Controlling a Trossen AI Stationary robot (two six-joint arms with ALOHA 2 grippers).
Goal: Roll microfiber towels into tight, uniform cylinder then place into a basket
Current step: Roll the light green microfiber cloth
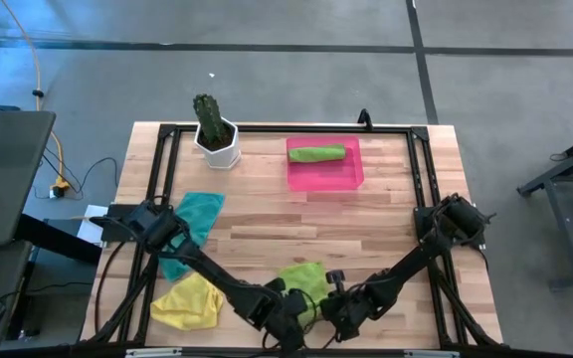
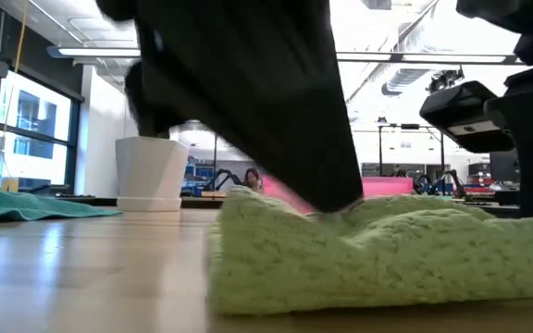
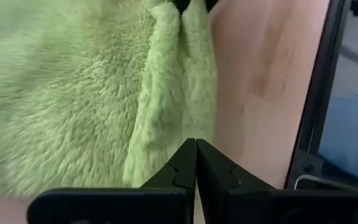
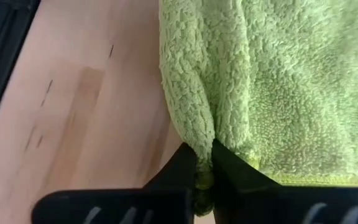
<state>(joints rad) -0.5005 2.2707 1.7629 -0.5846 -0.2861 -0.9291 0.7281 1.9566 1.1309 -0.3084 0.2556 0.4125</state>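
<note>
towel in play: lime green towel (image 1: 301, 281) lying rumpled on the tabletop (image 1: 296, 224) at the near edge, between the two arms
left gripper (image 3: 196, 163): fingers pressed together at the towel's edge; I can't make out any cloth between them, so probably just closed beside it
right gripper (image 4: 204, 163): pinched onto a fold at the towel's hem, fabric bunched between the fingers
feel: looks fluffy, light and totally floppy, won't hold a shape by itself, so I'd guess it needs tension from both sides to roll tight
where to grab: corners or the hem, where the fold gives some bulk to bite on
done so far: one rolled green towel (image 1: 316, 153) already in the pink basket (image 1: 351, 179)
waiting: teal towel (image 1: 192, 224) and yellow towel (image 1: 187, 301), both flat-ish on the left side
</note>
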